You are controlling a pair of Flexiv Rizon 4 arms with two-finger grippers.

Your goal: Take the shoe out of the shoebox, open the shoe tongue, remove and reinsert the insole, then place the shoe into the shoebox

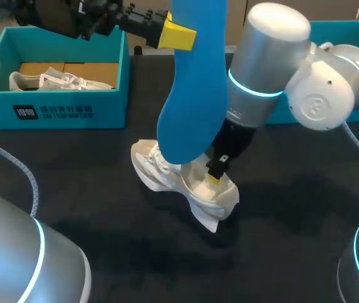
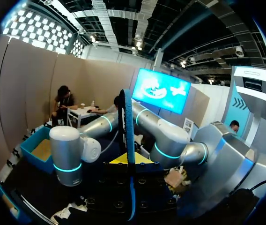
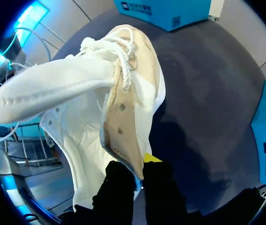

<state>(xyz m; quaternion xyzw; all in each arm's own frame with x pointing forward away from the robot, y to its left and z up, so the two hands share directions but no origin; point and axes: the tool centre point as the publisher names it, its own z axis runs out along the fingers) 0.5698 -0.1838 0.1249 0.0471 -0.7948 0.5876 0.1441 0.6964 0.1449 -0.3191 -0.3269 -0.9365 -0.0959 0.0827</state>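
From above, the left gripper (image 1: 167,33) is clamped on a blue insole (image 1: 195,88), holding it high over the dark table (image 1: 103,240), clear of the white shoe (image 1: 167,170) lying below. The right gripper (image 1: 216,173) reaches down and pinches the shoe's rear edge, I'd guess to steady it for refitting. The teal shoebox (image 1: 72,110) stands far left with another white shoe (image 1: 59,81) inside. The raised insole hides much of the shoe's opening.

From the left wrist, the insole shows edge-on, nipped between both fingers.

From the right wrist, the fingers are closed on the shoe's collar wall. The tongue (image 3: 44,89) is folded well back and the laces (image 3: 121,47) are loose, so the mouth gapes.
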